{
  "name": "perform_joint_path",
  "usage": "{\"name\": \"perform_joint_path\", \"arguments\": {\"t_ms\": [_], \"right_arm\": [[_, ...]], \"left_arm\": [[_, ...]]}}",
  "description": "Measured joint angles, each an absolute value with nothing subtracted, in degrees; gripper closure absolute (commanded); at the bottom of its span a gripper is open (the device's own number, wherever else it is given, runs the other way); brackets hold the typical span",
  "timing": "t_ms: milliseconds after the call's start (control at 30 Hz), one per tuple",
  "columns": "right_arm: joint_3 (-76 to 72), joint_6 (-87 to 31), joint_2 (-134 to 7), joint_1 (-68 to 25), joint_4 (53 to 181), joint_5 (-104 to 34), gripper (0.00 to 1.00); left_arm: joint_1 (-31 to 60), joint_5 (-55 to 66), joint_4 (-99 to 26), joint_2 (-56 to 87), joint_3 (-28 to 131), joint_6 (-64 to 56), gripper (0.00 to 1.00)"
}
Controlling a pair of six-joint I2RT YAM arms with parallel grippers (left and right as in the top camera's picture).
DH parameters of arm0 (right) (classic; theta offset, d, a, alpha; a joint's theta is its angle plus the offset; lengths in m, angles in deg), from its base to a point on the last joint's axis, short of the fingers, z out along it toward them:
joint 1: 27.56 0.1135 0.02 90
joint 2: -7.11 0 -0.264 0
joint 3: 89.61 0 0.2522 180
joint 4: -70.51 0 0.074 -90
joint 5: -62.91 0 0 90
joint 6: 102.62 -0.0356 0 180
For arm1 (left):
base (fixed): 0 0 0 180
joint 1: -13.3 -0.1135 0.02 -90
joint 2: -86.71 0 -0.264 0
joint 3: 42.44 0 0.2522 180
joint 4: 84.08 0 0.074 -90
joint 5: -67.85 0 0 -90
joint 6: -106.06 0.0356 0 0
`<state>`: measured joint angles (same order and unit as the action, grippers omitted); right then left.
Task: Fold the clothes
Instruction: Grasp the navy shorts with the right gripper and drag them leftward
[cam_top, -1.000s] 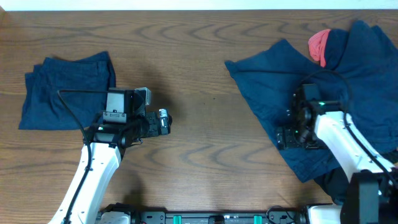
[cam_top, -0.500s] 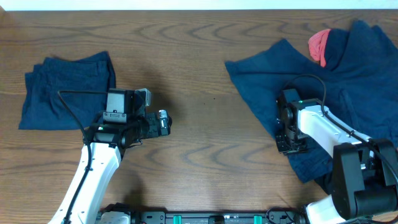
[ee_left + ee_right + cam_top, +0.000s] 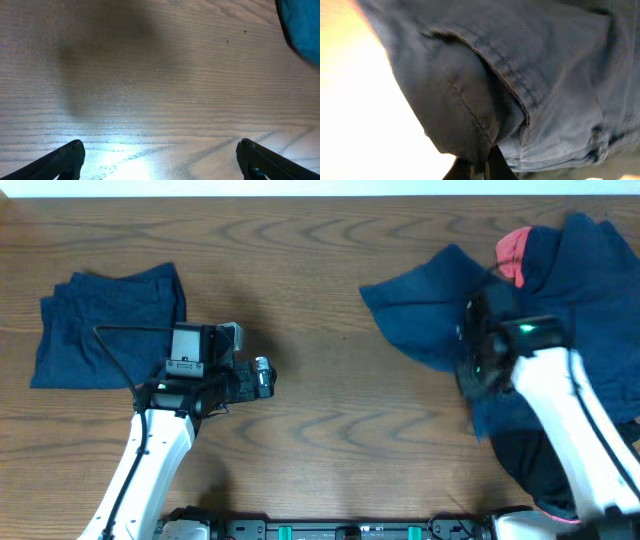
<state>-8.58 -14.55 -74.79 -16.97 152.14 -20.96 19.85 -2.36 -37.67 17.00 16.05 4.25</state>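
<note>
table (image 3: 330, 420): brown wood.
open navy shorts (image 3: 415, 305): on the right side of the table, spread out and crumpled.
folded navy shorts (image 3: 105, 325): far left, flat and neat.
red garment (image 3: 513, 248): peeks out at the top right.
right gripper (image 3: 480, 167): pinched tight on an edge of the open navy shorts.
left gripper (image 3: 161, 160): fingers wide, holding nothing, over bare table.
step: likely grabbing the next shorts to fold.
next move: probably pull them to the middle and lay them flat.

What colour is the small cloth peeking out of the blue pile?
The small cloth is coral red, clearest in the overhead view.
</note>
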Motion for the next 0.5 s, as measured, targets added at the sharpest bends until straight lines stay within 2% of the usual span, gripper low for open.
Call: {"name": "perform_joint_path", "arguments": {"t_ms": [200, 300, 500], "right_arm": [[-4.2, -11.5, -70.2, -10.3, 152.9, -28.1, 0.98], [-5.3, -11.0, -72.0, -5.3, 152.3, -30.1, 0.94], [-8.6, -11.4, -79.0, 3.1, 147.9, -31.9, 0.96]], "left_arm": [[19.8, -2.4, -37.7, 17.0, 16.0, 4.2, 0.02], [19.8, -2.4, -37.7, 17.0, 16.0, 4.2, 0.02], [19.8, -2.4, -37.7, 17.0, 16.0, 4.2, 0.02]]}}
